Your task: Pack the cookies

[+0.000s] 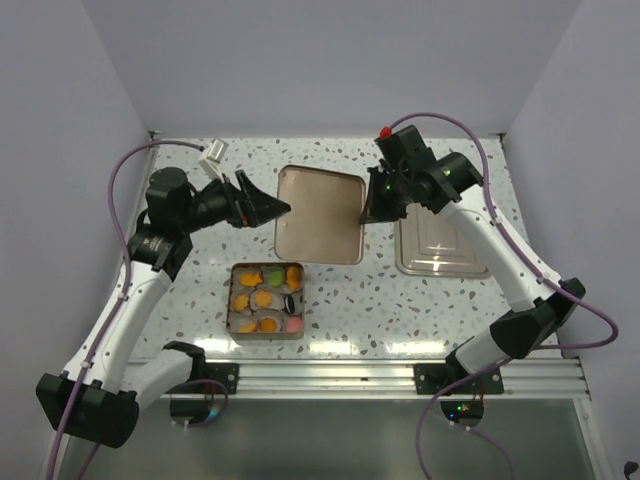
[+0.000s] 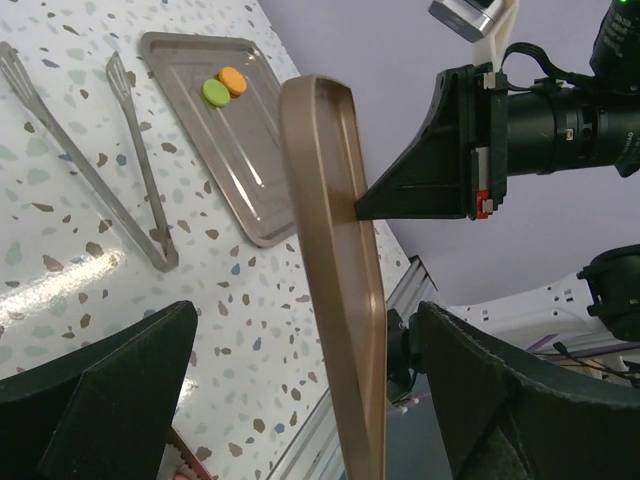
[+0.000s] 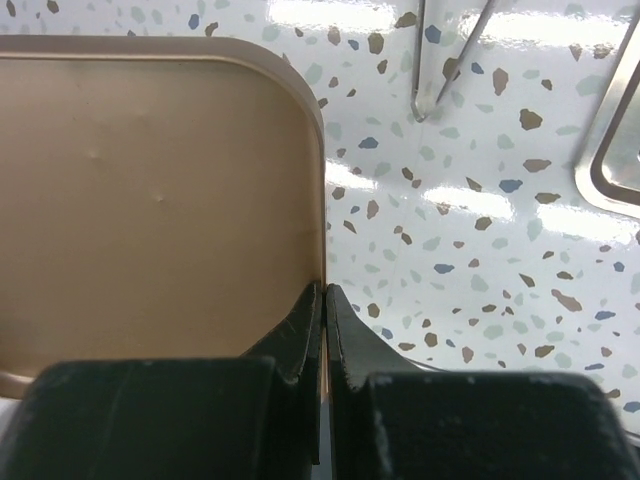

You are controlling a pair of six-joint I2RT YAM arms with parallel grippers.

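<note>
Right fingers (image 3: 300, 335): clenched flat on the right rim of the brown lid (image 1: 318, 215), which they grip by that one edge. The wrist view shows both tips pressed together with only the thin rim between them. The left wrist view shows the lid edge-on, pinched from the far side.

Left fingers (image 2: 110, 390): spread wide, released, nothing gripped. They sit at the lid's left edge, one on either side of it, so the rim runs down through the gap. I cannot tell whether either one touches the lid.

Cookies (image 1: 267, 300): most lie in the small open tin (image 1: 267, 337) on the bench (image 1: 400, 310), just in front of the lid and left of centre. They are mainly orange. One green one is in the back row, and one black and one pink sit toward the right side, with white paper cups among them.

Two more pieces are outside the tin. A green cookie (image 2: 214, 92) and an orange cookie (image 2: 233, 80) lie touching each other on the silver tray (image 2: 250, 200), to the right of the lid.

Metal tongs (image 2: 100, 150) lie flat on the bench beside that tray, apart from both arms.
</note>
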